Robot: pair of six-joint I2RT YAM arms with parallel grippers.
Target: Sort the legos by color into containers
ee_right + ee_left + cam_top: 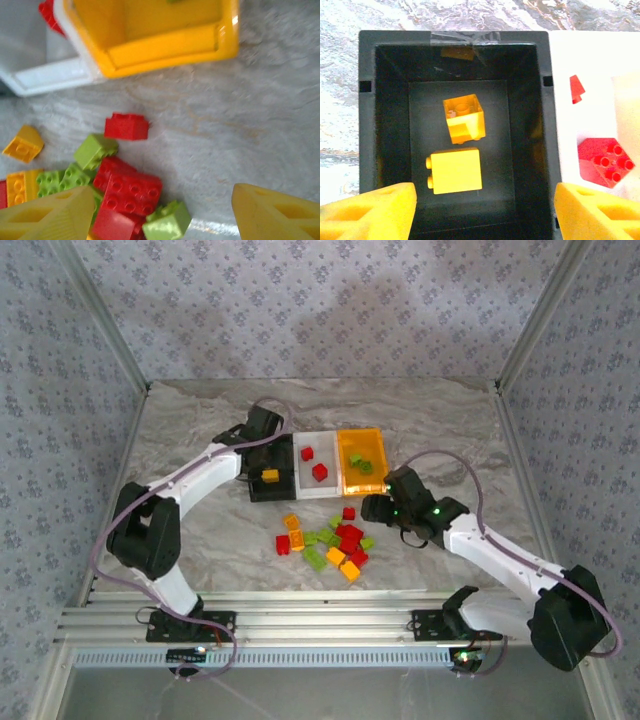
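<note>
Evidently the sort is partway done. Left gripper (482, 215) hangs directly over the black bin (367, 125), fingers spread wide with nothing between them, a stance that suits dropping bricks in from above. The black bin holds two orange-yellow bricks (464, 119): one tilted, and one on its side nearer the fingers with its studs pointing left. The white bin (312, 487), touching the black one on its right, holds two red bricks (320, 472), set apart from each other. The orange bin (348, 485), last in the row, holds lime green bricks (361, 463); I count two, though they sit close together. Each bin thus takes one colour. The loose pile (330, 542) lies on the table (200, 410) just in front of the bins: about four orange-yellow, five red and five green, overlapping, so the count is approximate. Right gripper (162, 215) hovers over the pile's right side, fingers parted and empty, placed, in my judgement, to pick a brick.
</note>
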